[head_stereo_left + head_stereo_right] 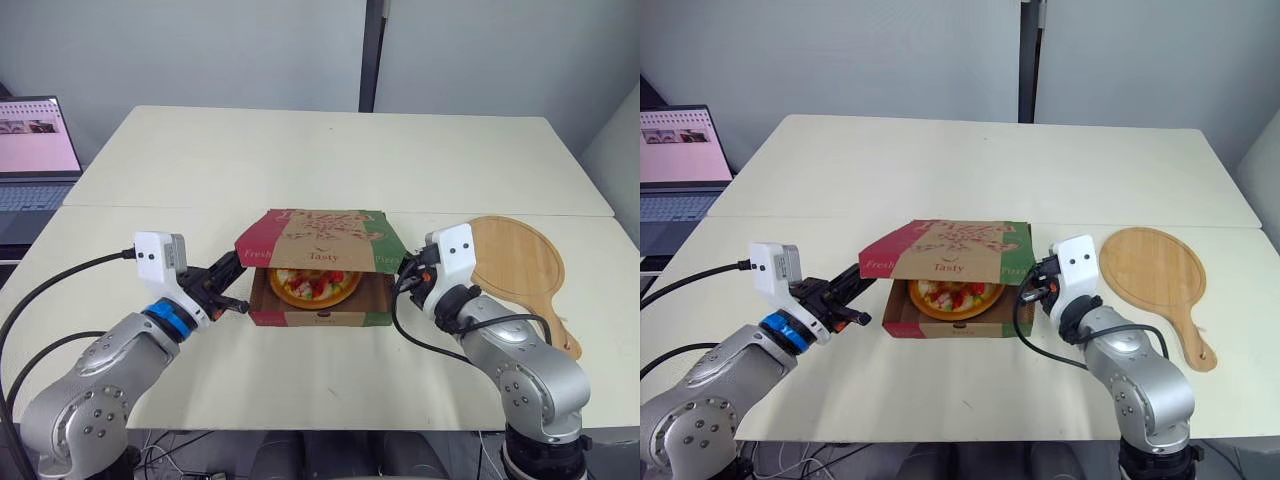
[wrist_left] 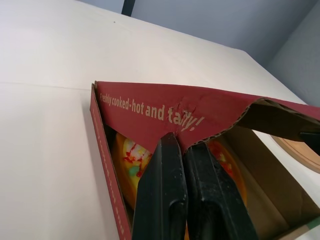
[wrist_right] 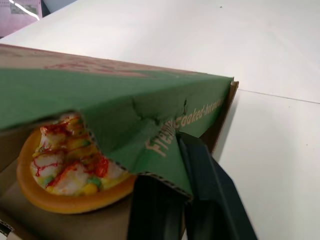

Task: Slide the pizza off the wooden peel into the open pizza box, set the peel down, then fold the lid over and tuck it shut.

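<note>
Pizza loaded, lid half closed
Round topped pizza [image 1: 315, 285] sits in the brown cardboard box [image 1: 320, 320] near the white desk [image 1: 330, 160] middle, the pale wooden peel [image 1: 515, 262] lies by its right edge; left end effector [image 1: 238, 265] and right end effector [image 1: 408, 268] each pinch a flap of the red-green lid [image 1: 322, 240]; tucking remains

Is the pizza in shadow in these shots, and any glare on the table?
Left eye view: lid shades the pizza softly; table evenly lit, no glare. Left wrist view: box inside dim under the lid. Right wrist view: pizza partly shaded.
</note>
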